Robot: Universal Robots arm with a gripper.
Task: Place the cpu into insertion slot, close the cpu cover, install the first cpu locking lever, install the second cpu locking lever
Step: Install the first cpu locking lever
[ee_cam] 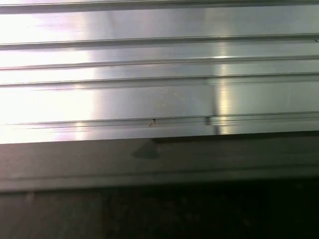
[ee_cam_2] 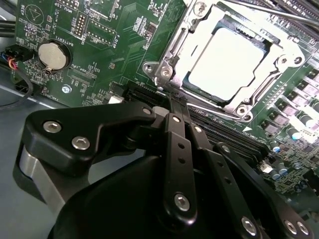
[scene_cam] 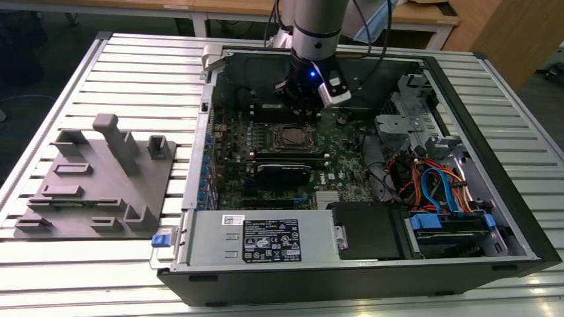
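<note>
On the exterior view's left, a grey fixture (scene_cam: 92, 181) with upright pegs rests on the slatted table (scene_cam: 53, 264). To its right lies the open case (scene_cam: 352, 165), with the motherboard (scene_cam: 273, 165) inside it and the power supply (scene_cam: 255, 239) along its near edge. Coloured cables (scene_cam: 436, 188) lie toward the exterior view's right.

The arm (scene_cam: 316, 26) reaches down into the far part of the case. The gripper (scene_cam: 304, 99) hangs above the board, just beyond the slot (scene_cam: 288, 137).

In the second wrist view, the gripper (ee_cam_2: 174, 107) points toward the slot (ee_cam_2: 227, 62). Its black fingers (ee_cam_2: 177, 149) lie pressed together with no gap, gripping nothing. The tips stand just short of the slot's rim; contact cannot be determined. The cpu (ee_cam_2: 227, 62) is seated in the slot, metal top exposed. The cover (ee_cam_2: 199, 35) frames the chip; whether it is latched cannot be determined. A coin cell (ee_cam_2: 52, 55) sits on the board well apart from the slot.

In the first wrist view, aluminium slats (ee_cam: 159, 74) run across.
</note>
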